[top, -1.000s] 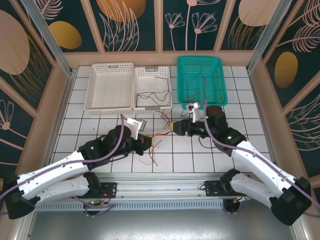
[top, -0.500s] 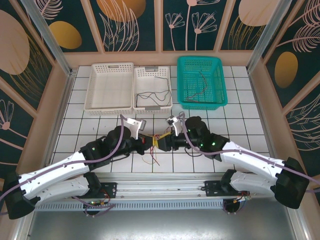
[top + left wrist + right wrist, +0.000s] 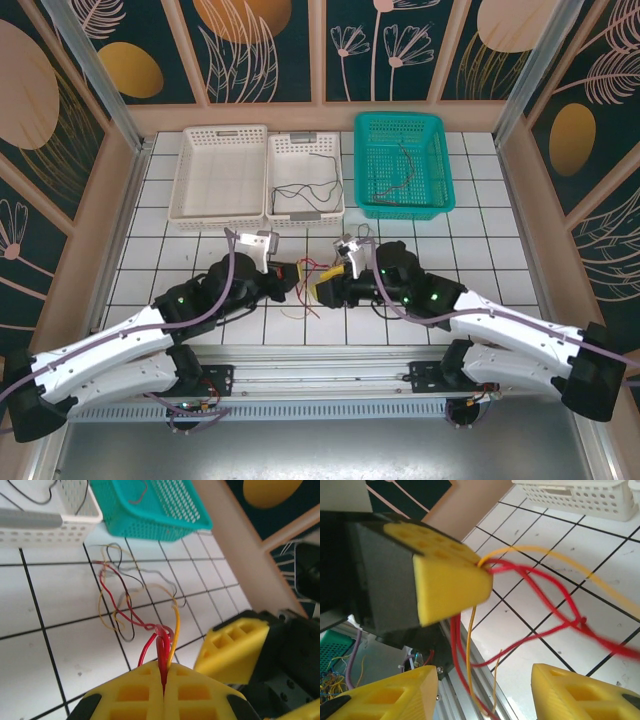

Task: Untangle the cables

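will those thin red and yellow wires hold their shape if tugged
Probably floppy: the cables lie in loose curls on the table and sag from the shut left fingers. Likely very light, being thin. A tug may drag the knot, since strands cross and loop.

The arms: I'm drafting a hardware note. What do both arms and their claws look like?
The left arm and right arm have white shells on the long links, black joint housings with small green lights, and a purple cable running along each. The left claw and right claw have blocky yellow fingers with moulded pockets in their faces.
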